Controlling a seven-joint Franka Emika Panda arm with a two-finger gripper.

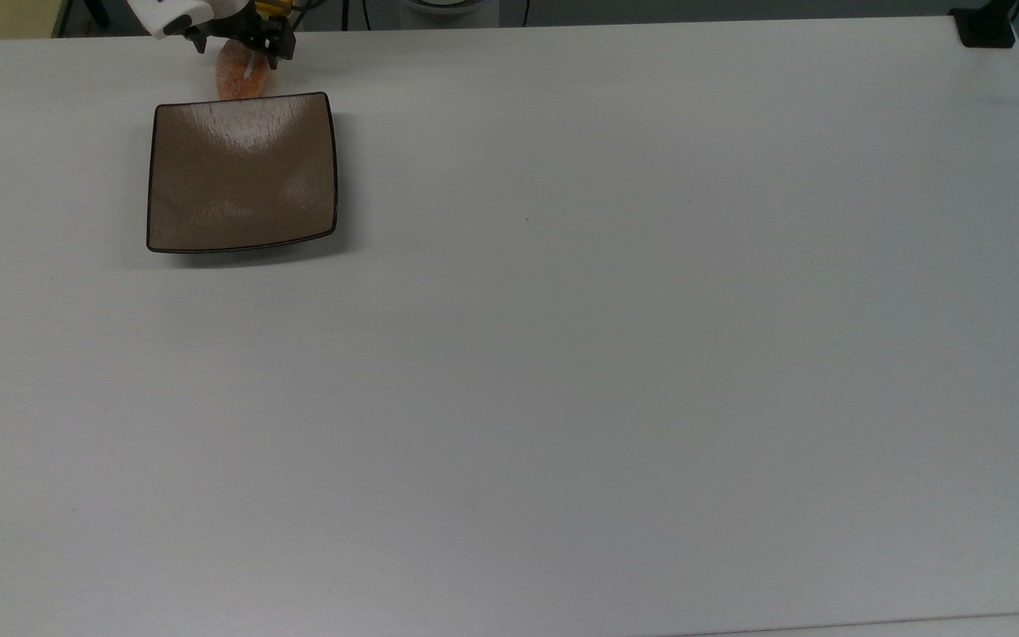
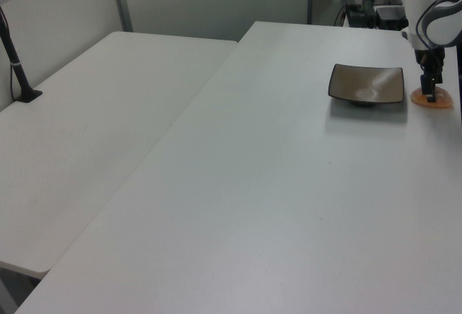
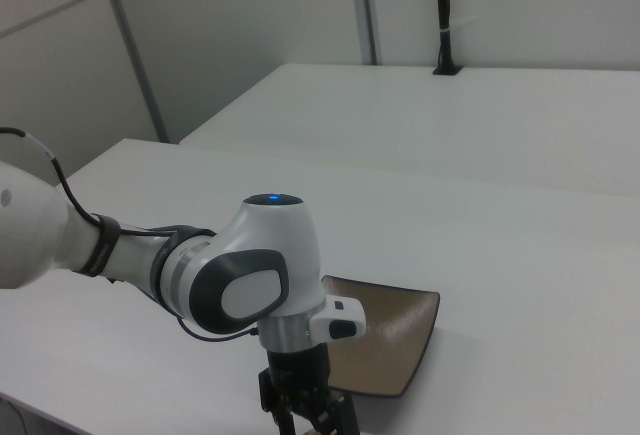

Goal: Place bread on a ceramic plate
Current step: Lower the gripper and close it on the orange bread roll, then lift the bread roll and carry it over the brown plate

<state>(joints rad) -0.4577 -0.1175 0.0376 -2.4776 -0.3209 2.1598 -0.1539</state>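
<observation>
The bread (image 1: 240, 80) lies on the white surface (image 1: 616, 354), just off the ceramic plate (image 1: 241, 172) at the plate's 12 o'clock edge in the top view, at its 3 o'clock side in the left view. The hand (image 1: 240, 46) is down over the bun's far end, its dark fingers (image 2: 431, 92) low against the bun; they stand wide open and do not grip it yet.
</observation>
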